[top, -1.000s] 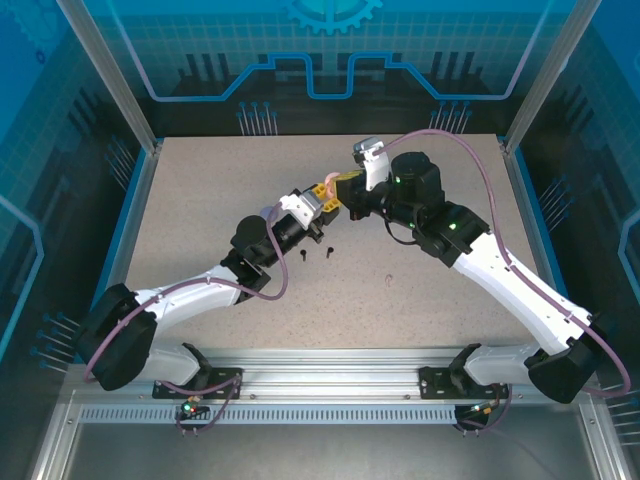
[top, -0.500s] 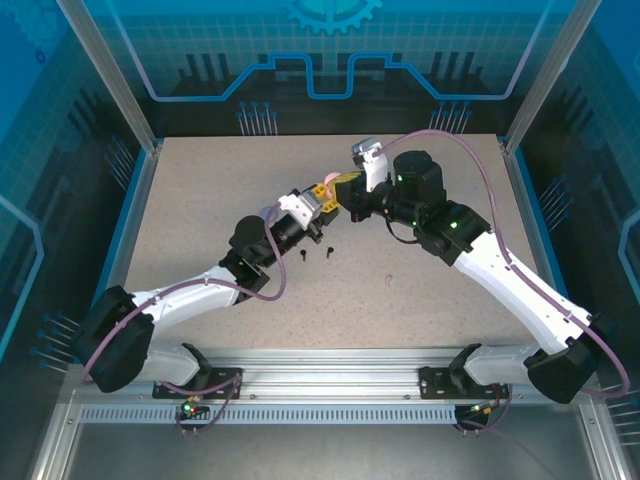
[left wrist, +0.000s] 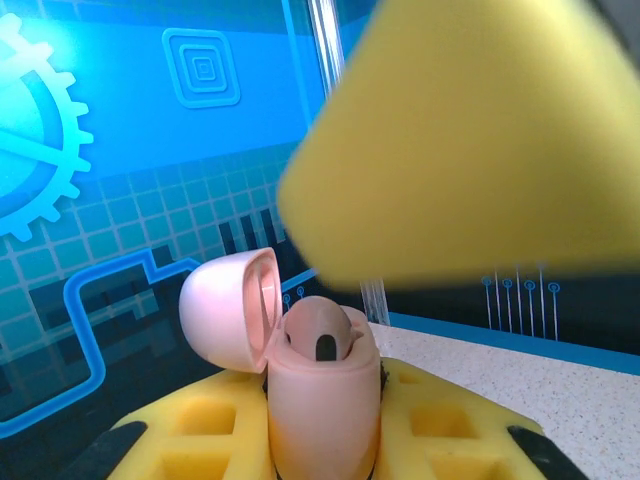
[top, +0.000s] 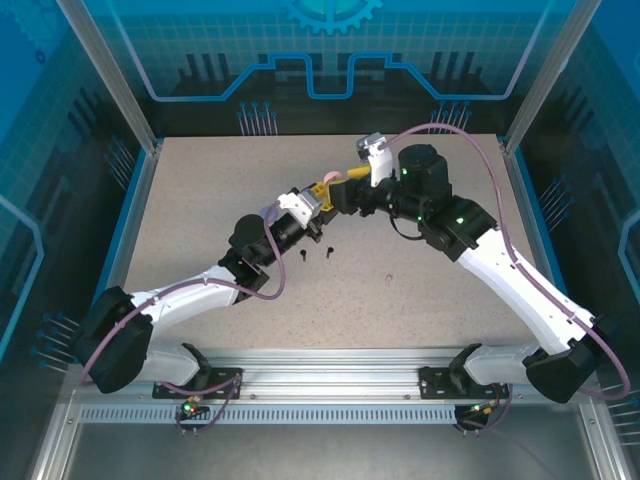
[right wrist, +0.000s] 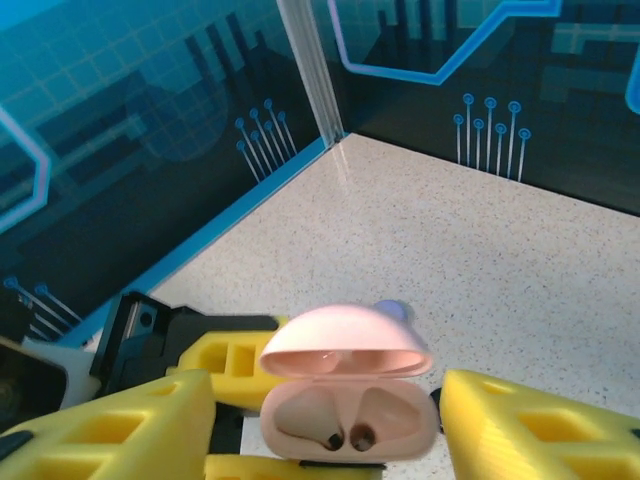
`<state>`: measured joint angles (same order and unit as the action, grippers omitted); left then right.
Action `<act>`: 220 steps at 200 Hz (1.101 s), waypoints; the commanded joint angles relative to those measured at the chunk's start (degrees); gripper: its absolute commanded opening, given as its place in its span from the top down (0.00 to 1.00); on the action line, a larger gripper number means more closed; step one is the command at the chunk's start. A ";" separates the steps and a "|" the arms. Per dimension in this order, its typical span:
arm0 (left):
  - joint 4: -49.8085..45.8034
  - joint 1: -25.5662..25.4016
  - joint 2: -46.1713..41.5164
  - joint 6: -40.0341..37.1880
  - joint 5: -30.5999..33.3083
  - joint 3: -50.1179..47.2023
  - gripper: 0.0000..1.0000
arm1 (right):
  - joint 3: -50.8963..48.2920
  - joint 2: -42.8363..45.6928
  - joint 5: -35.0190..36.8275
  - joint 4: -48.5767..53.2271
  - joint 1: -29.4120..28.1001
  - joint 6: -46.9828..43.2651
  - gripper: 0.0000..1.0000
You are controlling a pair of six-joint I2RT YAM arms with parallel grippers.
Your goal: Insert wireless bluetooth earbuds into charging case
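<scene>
Left gripper (top: 320,193) clamps the open pale pink charging case (right wrist: 350,410) between yellow fingers; right gripper (top: 346,182) faces that case, jaws spread wide on either side of it, not touching; both arms angle inward

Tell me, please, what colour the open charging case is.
The charging case is pale pink, clearest in the right wrist view.

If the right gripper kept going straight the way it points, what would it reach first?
The open pale pink charging case, clamped in the left gripper, straight ahead between the open jaws of the right gripper. Depth is hard to judge.
</scene>
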<state>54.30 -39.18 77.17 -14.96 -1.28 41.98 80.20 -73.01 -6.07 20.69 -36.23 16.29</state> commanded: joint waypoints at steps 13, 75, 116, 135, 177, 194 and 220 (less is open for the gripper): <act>2.53 -0.06 -2.10 1.41 0.29 1.00 1.00 | 2.89 3.51 -1.30 0.44 4.22 6.03 0.30; 2.60 -0.09 -3.42 1.56 0.92 -0.32 1.00 | 3.09 3.71 2.39 8.66 10.05 14.58 0.28; 0.24 -0.09 -5.28 2.41 2.82 -1.28 1.00 | -3.04 2.31 10.51 17.77 12.91 18.73 0.28; 0.52 -0.02 -6.39 2.89 3.20 -2.60 1.00 | -6.42 -0.35 11.87 21.13 13.29 19.41 0.28; 0.47 -0.09 -9.12 5.17 4.06 -5.36 1.00 | -13.00 -8.00 15.26 25.77 13.03 22.82 0.33; -0.10 -0.09 -10.30 5.98 4.19 -5.98 1.00 | -15.95 -9.88 16.61 25.29 12.39 23.83 0.35; -1.04 -0.02 -11.66 7.11 3.97 -6.62 1.00 | -20.44 -11.48 16.78 23.79 11.47 25.96 0.37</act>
<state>52.88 -39.18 67.90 -10.15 1.76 36.18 62.65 -84.07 8.88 43.94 -23.73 38.92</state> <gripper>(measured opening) 0.221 0.636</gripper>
